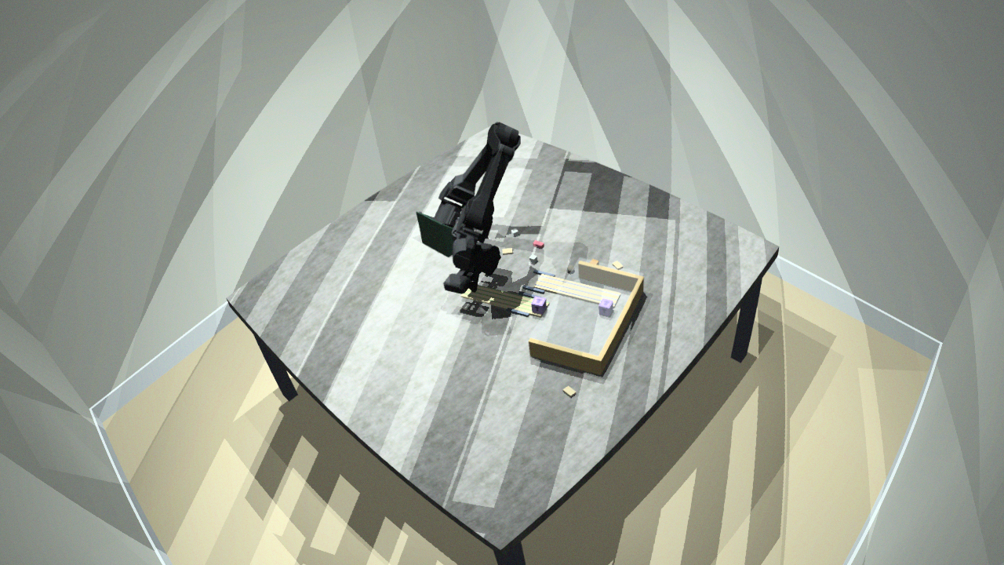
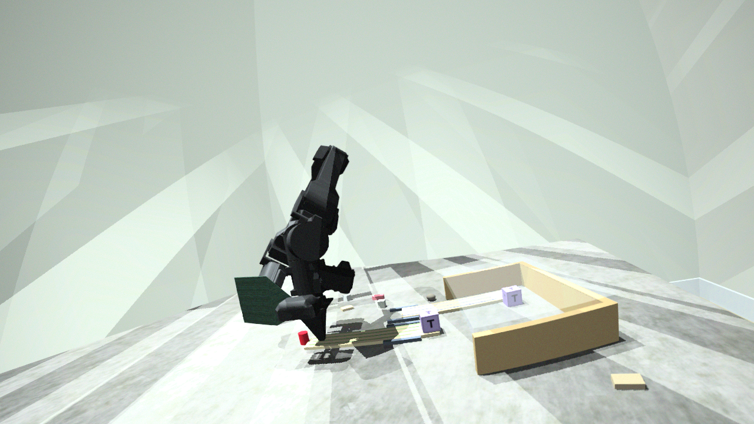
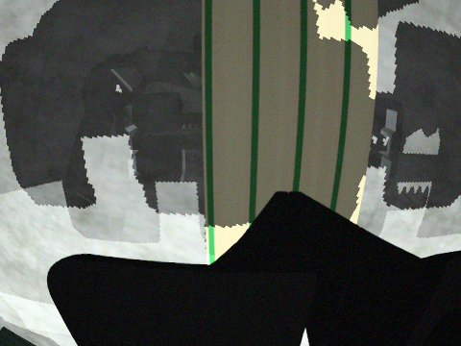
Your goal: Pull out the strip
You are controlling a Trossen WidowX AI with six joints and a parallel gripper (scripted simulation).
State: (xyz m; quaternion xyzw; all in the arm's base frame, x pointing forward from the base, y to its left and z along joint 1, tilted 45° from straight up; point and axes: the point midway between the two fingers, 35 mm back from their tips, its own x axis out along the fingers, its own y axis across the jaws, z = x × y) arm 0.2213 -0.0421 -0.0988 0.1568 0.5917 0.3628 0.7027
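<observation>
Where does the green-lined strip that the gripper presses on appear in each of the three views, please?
Top: the green-lined strip lies left of centre, running from the gripper to a purple cube.
Exterior: low and centre, ahead of the gripper.
Wrist: a vertical band at upper centre.
Shared landmark: the shut gripper at the strip's near end.

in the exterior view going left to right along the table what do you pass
green block → red cylinder → gripper → near T cube → far T cube → tan tile
</observation>
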